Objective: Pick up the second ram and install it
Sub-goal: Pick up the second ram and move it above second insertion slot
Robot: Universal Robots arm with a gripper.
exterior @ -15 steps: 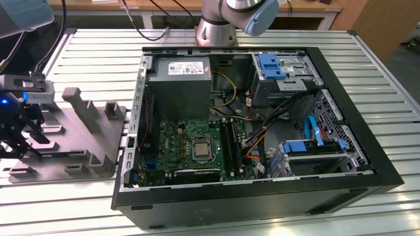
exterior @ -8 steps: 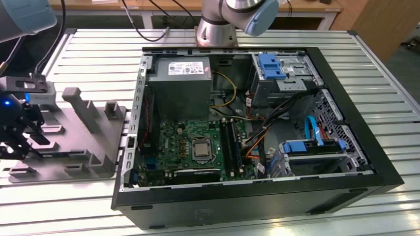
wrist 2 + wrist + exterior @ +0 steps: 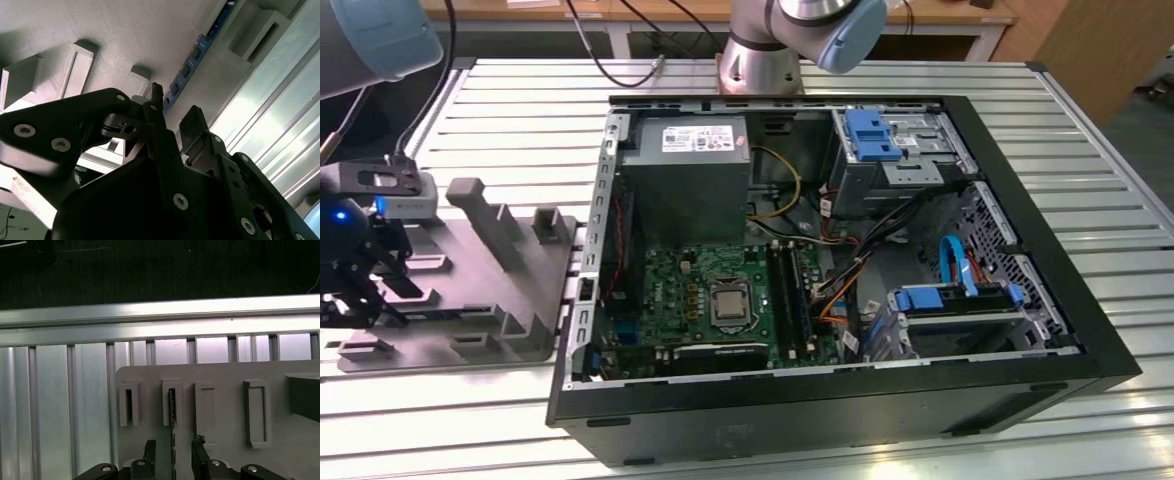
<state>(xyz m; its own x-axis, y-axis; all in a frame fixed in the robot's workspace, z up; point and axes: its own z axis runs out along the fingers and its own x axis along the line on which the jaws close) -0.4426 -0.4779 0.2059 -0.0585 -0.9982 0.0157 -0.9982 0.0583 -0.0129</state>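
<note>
The second ram (image 3: 172,412) stands on its long edge in a slot of the grey fixture (image 3: 220,375), a thin dark board. In the second wrist view the ram (image 3: 192,60) shows its row of chips, running away from the fingers. My gripper (image 3: 173,452) is open and straddles the ram's near end, one finger on each side with a gap to the board. In the second wrist view the gripper (image 3: 172,112) hangs close over the fixture (image 3: 100,30). In the exterior view the gripper (image 3: 360,290) is at the far left, over the fixture (image 3: 494,260).
An open PC case (image 3: 1067,330) lies on the slatted aluminium table (image 3: 520,90), to the exterior view's right of the fixture. Inside are the motherboard (image 3: 680,290), its long black slots (image 3: 790,290), a power supply (image 3: 687,180), cables and blue drive bays (image 3: 870,135). The arm's base (image 3: 767,50) stands behind the case.
</note>
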